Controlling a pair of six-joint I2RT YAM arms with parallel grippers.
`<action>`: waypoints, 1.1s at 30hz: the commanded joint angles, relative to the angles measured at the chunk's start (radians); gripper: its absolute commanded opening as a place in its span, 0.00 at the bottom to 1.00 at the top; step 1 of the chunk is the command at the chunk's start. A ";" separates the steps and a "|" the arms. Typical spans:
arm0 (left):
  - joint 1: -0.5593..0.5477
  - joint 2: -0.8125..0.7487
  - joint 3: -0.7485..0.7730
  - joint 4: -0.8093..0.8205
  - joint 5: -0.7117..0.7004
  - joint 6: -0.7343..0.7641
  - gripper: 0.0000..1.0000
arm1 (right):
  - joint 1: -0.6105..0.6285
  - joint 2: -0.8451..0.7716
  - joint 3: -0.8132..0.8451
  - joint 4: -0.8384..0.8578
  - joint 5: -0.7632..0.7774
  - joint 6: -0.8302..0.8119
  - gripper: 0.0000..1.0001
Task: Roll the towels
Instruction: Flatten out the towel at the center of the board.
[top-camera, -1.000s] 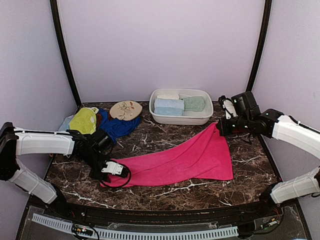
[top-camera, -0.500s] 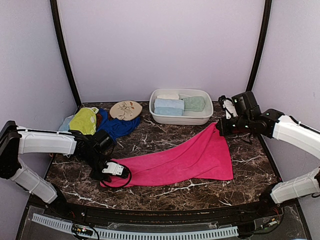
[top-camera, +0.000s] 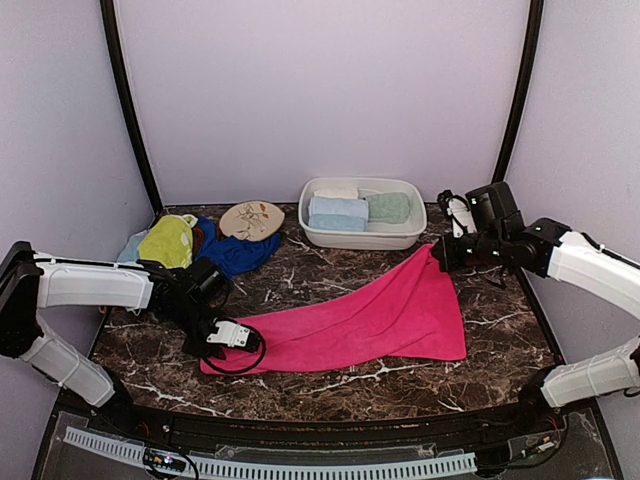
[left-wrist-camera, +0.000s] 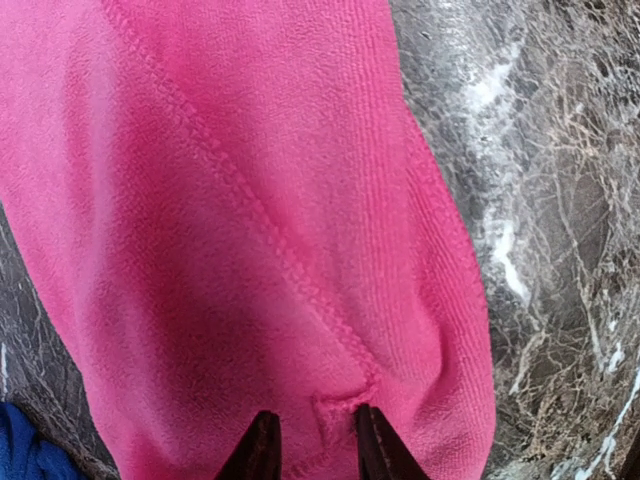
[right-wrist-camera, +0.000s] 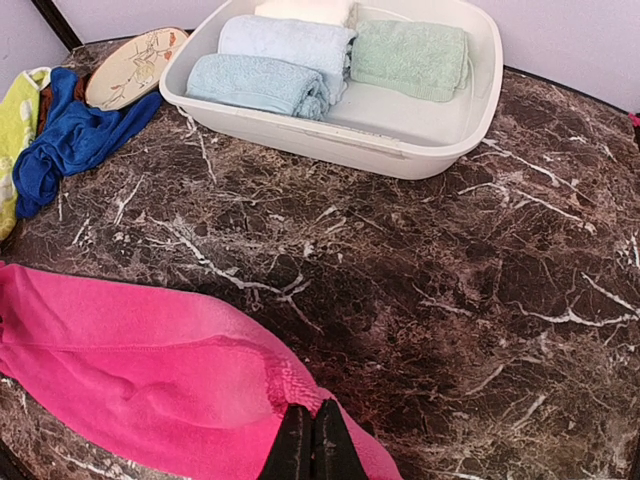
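Observation:
A hot pink towel (top-camera: 370, 315) lies spread across the middle of the marble table, stretched from near left to far right. My left gripper (top-camera: 222, 337) is low over its near-left end. In the left wrist view (left-wrist-camera: 315, 450) the jaws stand apart either side of a small puckered hem corner of the pink towel (left-wrist-camera: 250, 200). My right gripper (top-camera: 440, 255) is shut on the towel's far-right corner and holds it slightly raised, as the right wrist view (right-wrist-camera: 312, 440) shows on the pink cloth (right-wrist-camera: 130, 370).
A white basin (top-camera: 360, 240) at the back holds rolled pale blue (top-camera: 337, 213) and mint (top-camera: 388, 207) towels. At back left lie a yellow-green towel (top-camera: 167, 240), a royal blue towel (top-camera: 235, 255) and an oval floral disc (top-camera: 251, 220).
My left gripper has shifted very slightly at the towel's near-left end. The right arm and the towel's shape are nearly unchanged.

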 joint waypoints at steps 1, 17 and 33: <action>-0.005 0.008 -0.018 0.037 -0.002 -0.015 0.26 | -0.007 -0.035 -0.014 0.026 -0.008 0.011 0.00; -0.040 0.008 0.015 -0.041 0.027 -0.052 0.25 | -0.007 -0.044 -0.022 0.036 -0.020 0.019 0.00; -0.041 -0.095 0.012 -0.029 -0.168 -0.029 0.00 | -0.007 -0.070 -0.004 -0.008 0.007 -0.003 0.00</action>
